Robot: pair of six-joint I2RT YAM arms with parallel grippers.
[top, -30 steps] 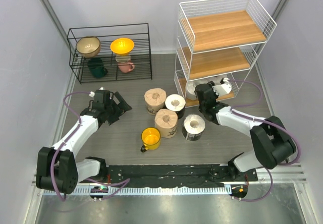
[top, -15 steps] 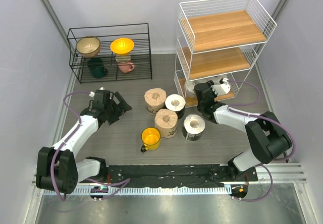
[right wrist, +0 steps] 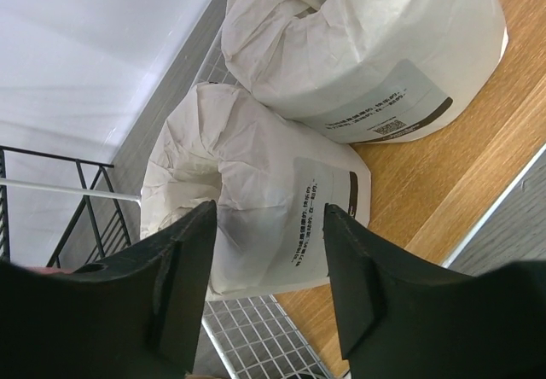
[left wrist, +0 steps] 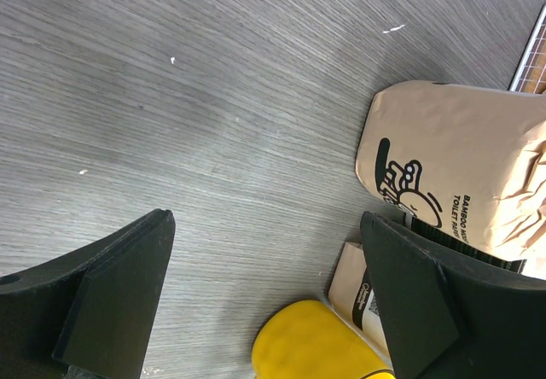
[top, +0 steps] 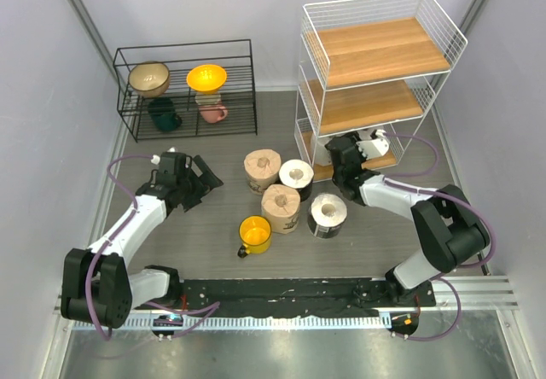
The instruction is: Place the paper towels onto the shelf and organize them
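Two white paper towel rolls stand upright on the lowest wooden board of the white wire shelf (top: 380, 50), at the far right. The one nearest the wrist camera (right wrist: 256, 174) presses against the other (right wrist: 375, 46). The right gripper (right wrist: 269, 208) reaches into that lowest tier. Its fingers are spread apart just in front of the nearest roll and clasp nothing; whether the tips touch it I cannot tell.

Four more rolls stand clustered mid-table, left of the shelf: a far tan roll (top: 262, 168), a dark-wrapped white roll (top: 296, 176) touching its right, a near tan roll (top: 281, 206), and a second white roll (top: 328, 214) to its right. A yellow mug (top: 254, 233) sits just near-left of the near tan roll.

The left gripper (top: 205, 183) hangs left of the cluster, jaws wide and empty. A black wire rack (top: 183, 89) stands far left.
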